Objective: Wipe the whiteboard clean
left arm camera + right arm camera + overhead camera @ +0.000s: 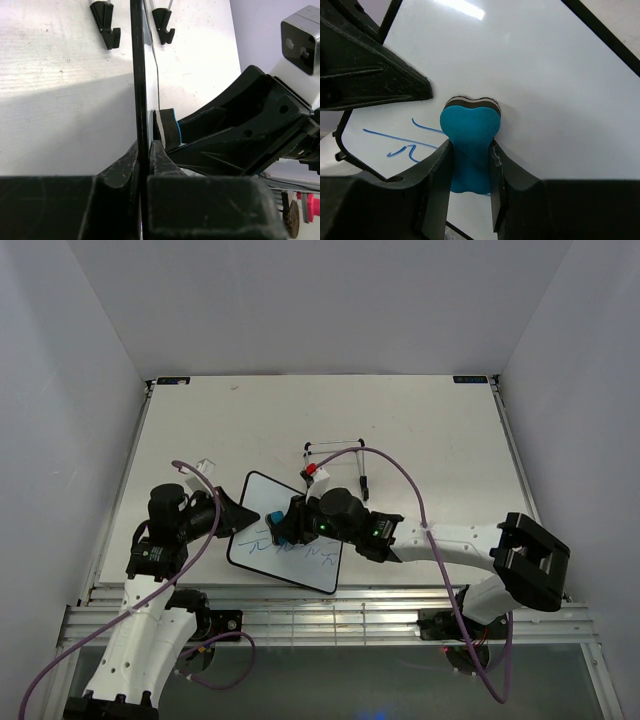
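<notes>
The whiteboard [290,550], white with a thin black frame, is held up near the table's front edge with blue scribbles on its lower part. My left gripper [240,517] is shut on its left edge; the left wrist view shows the board edge-on [140,90] between the fingers. My right gripper [285,525] is shut on the blue bone-shaped eraser [275,517], whose felt end presses on the board near the left gripper. The right wrist view shows the eraser [469,145] on the board [545,100] with blue lines to its left.
A thin black wire stand [335,455] lies on the table behind the board. The stand's two black feet show in the left wrist view [107,25]. White walls close in the table on three sides.
</notes>
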